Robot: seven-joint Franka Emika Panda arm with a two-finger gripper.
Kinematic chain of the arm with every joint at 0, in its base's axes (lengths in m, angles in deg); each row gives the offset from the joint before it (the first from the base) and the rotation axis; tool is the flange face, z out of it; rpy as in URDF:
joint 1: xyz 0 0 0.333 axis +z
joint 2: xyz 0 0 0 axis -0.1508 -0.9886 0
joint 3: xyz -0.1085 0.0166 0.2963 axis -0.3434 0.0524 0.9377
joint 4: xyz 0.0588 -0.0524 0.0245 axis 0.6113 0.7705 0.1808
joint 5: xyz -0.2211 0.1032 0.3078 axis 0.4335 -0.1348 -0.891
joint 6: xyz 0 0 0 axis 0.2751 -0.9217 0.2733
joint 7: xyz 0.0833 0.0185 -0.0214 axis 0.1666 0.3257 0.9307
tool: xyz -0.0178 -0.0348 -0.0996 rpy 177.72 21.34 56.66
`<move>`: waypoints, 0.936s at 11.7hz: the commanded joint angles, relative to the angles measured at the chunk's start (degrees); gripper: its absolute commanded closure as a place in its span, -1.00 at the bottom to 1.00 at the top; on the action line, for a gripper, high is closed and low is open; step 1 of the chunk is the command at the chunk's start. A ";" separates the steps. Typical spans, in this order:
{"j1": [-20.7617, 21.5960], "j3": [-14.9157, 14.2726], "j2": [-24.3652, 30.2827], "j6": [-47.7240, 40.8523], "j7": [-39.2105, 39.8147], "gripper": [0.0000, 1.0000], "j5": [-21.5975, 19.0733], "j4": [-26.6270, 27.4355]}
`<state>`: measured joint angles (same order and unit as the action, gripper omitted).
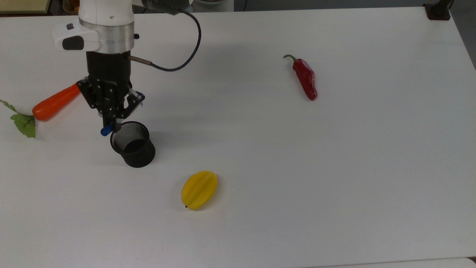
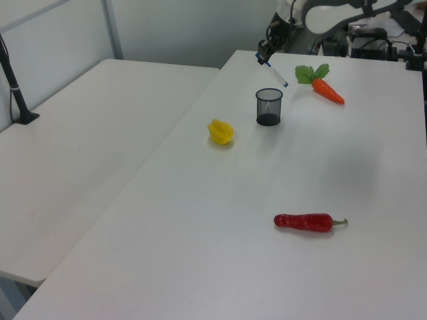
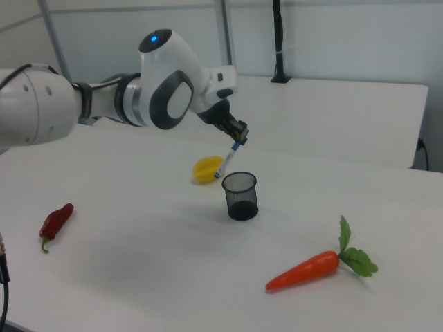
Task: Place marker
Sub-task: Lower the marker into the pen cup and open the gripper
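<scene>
White marker (image 3: 228, 160) tilted in pincer (image 3: 239, 137)

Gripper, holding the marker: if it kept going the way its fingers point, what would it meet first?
Probably the black mesh cup. The gripper points down at a slant, and the marker it holds hangs tilted just above the cup's rim. Depth is uncertain; it might pass beside the rim onto the table.

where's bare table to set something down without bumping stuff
Widest bare patch: the top view's right, below the red chili pepper. Also open between it and the yellow ridged fruit. Crowded at the top view's left: claw, black mesh cup, orange carrot.
</scene>
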<state>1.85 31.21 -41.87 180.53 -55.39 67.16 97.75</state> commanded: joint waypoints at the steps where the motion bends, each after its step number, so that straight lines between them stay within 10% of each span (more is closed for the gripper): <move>1: -0.65 0.07 -3.67 9.84 -1.02 0.96 2.12 0.01; 9: -1.00 -0.02 -7.29 14.80 -1.02 0.77 5.11 1.23; 11: -1.00 -0.02 -7.20 14.71 -1.11 -0.23 5.02 1.32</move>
<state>0.93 31.21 -49.73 193.77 -55.39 71.02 97.84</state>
